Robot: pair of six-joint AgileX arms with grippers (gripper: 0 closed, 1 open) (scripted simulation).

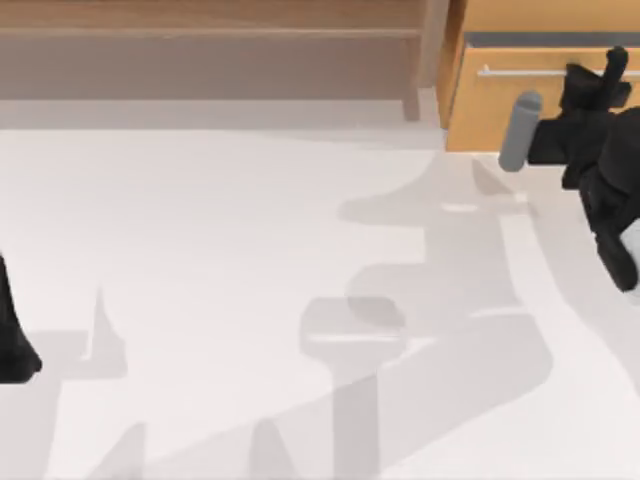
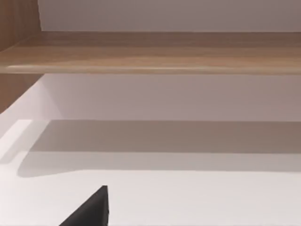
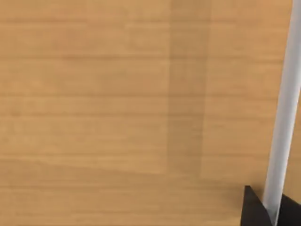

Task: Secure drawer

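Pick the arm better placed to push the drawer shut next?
Right. The right gripper is already at the drawer front, by its handle at the table's far right. The left gripper sits parked at the left edge, far from it.

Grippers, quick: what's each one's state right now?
Left gripper: parked at the table's left edge, state cannot be told.
Right gripper: at the thin silver bar handle of the orange-tan wooden drawer; grip cannot be told.

The drawer sits at the table's far right corner, the shelf unit left of it along the far edge.
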